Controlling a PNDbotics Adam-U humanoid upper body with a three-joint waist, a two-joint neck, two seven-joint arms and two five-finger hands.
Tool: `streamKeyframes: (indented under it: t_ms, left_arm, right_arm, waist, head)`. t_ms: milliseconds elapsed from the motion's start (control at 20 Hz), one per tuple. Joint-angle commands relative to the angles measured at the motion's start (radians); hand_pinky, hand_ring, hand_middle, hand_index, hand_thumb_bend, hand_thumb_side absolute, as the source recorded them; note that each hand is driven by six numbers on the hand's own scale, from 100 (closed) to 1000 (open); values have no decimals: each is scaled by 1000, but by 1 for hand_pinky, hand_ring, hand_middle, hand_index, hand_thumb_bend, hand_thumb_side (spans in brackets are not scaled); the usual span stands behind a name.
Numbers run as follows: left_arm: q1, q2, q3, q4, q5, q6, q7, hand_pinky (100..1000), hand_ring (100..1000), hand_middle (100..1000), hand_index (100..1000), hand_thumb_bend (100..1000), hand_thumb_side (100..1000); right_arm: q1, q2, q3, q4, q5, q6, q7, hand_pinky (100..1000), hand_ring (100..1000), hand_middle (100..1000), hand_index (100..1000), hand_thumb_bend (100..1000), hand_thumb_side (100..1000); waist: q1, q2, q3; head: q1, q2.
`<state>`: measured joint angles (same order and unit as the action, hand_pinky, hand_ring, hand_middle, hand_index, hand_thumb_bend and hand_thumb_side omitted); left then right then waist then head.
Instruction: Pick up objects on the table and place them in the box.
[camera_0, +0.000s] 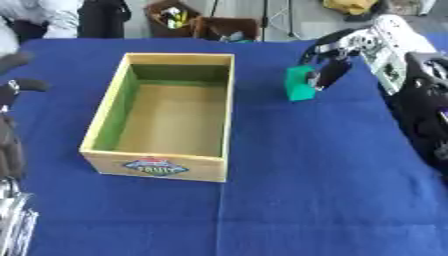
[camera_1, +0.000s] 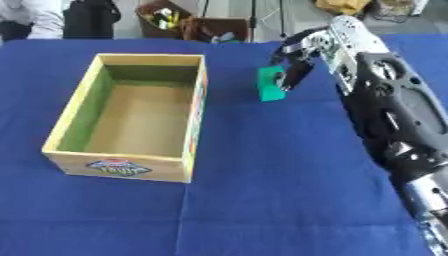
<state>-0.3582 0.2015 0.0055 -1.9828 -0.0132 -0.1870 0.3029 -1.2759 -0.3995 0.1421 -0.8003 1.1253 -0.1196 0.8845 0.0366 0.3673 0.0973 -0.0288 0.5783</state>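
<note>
The robot's right hand curls around a small green block, ready to carry it. The open wooden box with a printed label sits empty beside it on the blue tablecloth

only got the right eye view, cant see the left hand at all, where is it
Observer: The left hand shows at the left edge of the left eye view, level with the far half of the box.
Operator: is it touching the box
Observer: No, a strip of blue cloth lies between them.
Operator: right hand has the green block here, any more of the left arm
Observer: Yes, a silver part shows in the lower left corner.
</note>
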Motion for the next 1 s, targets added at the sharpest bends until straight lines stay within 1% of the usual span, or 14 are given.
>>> streamKeyframes:
  t_ms: [50,200,250,300,500,800,950,1000]
  left_arm:
    - [-5,9,-1,-17,2,1,-4,504,705,875,772,100,963]
    - [-3,9,-1,-17,2,2,-6,504,705,876,772,100,964]
    - [-3,9,-2,-17,2,3,-7,504,705,876,772,100,965]
    - [-2,9,-2,-17,1,3,-7,504,706,876,772,100,966]
    - [1,10,-1,-17,1,4,-8,505,706,876,772,100,968]
    - [4,12,-1,-17,0,6,-10,506,706,876,772,100,968]
    - [5,13,-1,-17,0,6,-10,506,707,877,772,100,969]
    - [5,14,-1,-17,0,7,-11,506,707,877,772,100,968]
  right_arm:
    - [-11,-20,3,1,10,3,-17,919,960,961,1000,298,449]
    - [-17,-19,0,-2,22,7,-38,916,958,959,1000,280,463]
    - [-21,-20,-3,-5,25,10,-47,914,956,955,1000,252,485]
    - [-24,-21,-7,-10,27,14,-56,914,954,952,1000,246,498]
    - [-45,-24,-27,-36,29,37,-91,911,953,951,1000,241,528]
    - [-62,-33,-29,-66,35,46,-113,906,952,954,1000,234,540]
    - [-69,-37,-28,-73,37,42,-108,905,954,959,1000,288,535]
    - [-71,-38,-27,-75,38,40,-104,905,957,962,1000,330,535]
  waist:
    - [2,-15,2]
    - [2,-14,1]
    - [2,-14,1]
    - [1,-14,2]
    - [-2,-19,0]
    - [-8,-27,-5]
    - [-12,-30,-6]
    - [-13,-31,-7]
  head:
    - [-4,-10]
    - [-3,-9]
    - [-3,-8]
    - [-3,-7]
    - [0,-5]
    - [4,-4]
    - [5,-3]
    - [6,-3]
